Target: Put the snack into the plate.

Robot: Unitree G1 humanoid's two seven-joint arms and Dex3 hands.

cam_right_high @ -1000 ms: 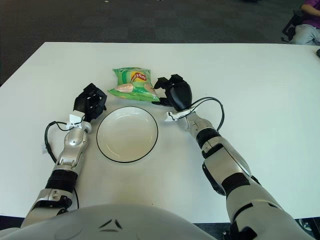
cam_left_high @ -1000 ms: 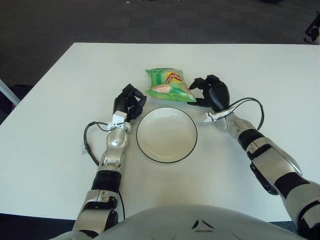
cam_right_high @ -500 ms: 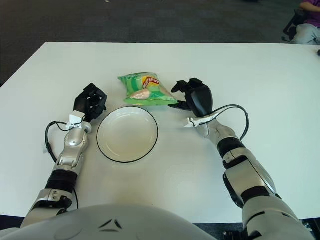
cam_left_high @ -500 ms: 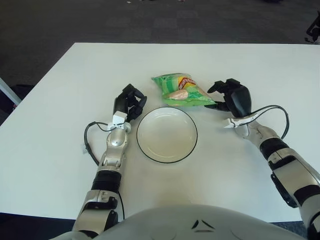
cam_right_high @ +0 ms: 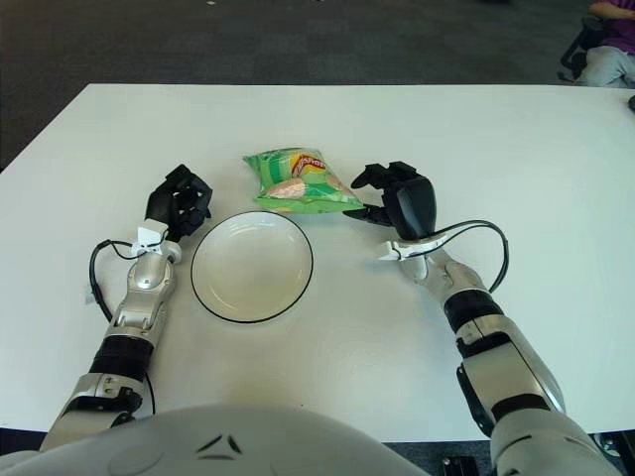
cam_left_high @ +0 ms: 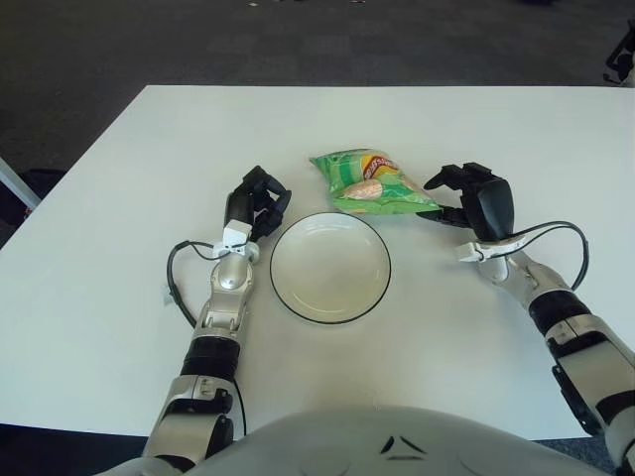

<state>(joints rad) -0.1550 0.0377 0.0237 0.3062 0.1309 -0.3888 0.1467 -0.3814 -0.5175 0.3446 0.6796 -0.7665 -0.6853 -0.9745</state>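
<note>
A white table fills most of the view, with dark carpet beyond its far edge. Near the table's middle sits a round white plate with a thin dark rim, holding nothing. Just beyond the plate's far right rim lies the snack, a green crisp bag with a red and yellow logo, flat on the table and very close to the rim; whether it touches the rim cannot be told. The right hand shows immediately to the right of the bag, its dark fingers curled toward the bag's right end and reaching its edge, though the views do not settle whether they actually pinch it. The left hand shows just beside the plate's left rim, fingers curled in on themselves with nothing between them. A black cable loops on the table beside the left forearm, and a similar cable arcs off the right wrist. Nothing lies between bag and plate.
</note>
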